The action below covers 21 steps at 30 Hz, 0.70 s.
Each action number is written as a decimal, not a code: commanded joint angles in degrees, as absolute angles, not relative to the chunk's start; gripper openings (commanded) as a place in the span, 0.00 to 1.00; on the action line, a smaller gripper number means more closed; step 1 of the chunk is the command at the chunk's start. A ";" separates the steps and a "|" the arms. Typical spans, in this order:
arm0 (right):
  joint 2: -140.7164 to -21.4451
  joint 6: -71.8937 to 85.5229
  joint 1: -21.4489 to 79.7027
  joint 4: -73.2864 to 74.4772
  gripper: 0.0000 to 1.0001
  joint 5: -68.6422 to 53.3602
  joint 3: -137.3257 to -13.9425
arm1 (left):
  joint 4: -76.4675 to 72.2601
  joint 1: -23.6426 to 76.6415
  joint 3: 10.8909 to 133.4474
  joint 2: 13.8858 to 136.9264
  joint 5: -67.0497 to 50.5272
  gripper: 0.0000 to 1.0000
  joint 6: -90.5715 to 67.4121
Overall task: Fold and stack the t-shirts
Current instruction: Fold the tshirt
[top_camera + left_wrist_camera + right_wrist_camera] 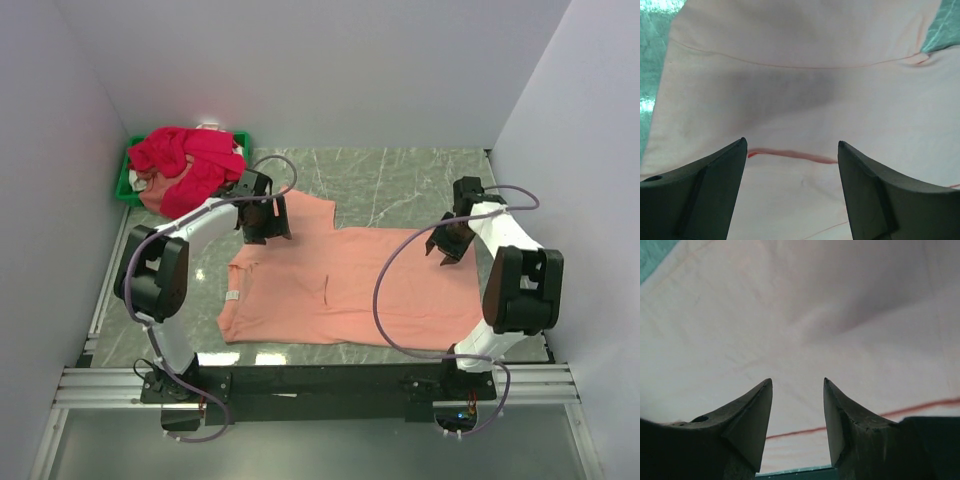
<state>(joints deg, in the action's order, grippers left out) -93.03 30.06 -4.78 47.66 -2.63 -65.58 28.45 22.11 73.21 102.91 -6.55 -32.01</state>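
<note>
Left hand and right hand hung spread, empty, above the soft, limp salmon t-shirt; pinching its edges seemed wisest.

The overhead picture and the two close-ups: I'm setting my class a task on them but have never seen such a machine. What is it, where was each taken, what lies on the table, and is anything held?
It is a robot: two arms bolted at the near edge of the table. The overhead picture comes from a fixed camera above and behind them; each close-up comes from a camera on one wrist, looking past its own two fingers. A salmon-peach t-shirt lies spread on the table. Crimson-pink t-shirts are heaped in a green bin at the far left. The left gripper and right gripper are both open over that shirt, holding nothing.
</note>
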 commanded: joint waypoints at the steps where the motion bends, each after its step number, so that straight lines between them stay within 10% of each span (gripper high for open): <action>1: -95.53 28.56 -4.75 45.27 0.52 -3.86 -67.94 | 26.20 22.15 72.70 101.96 -7.20 0.79 -30.49; 21: -93.69 29.88 -4.66 37.53 0.51 -3.96 -50.10 | 18.11 22.15 51.26 95.54 -7.47 0.78 -31.91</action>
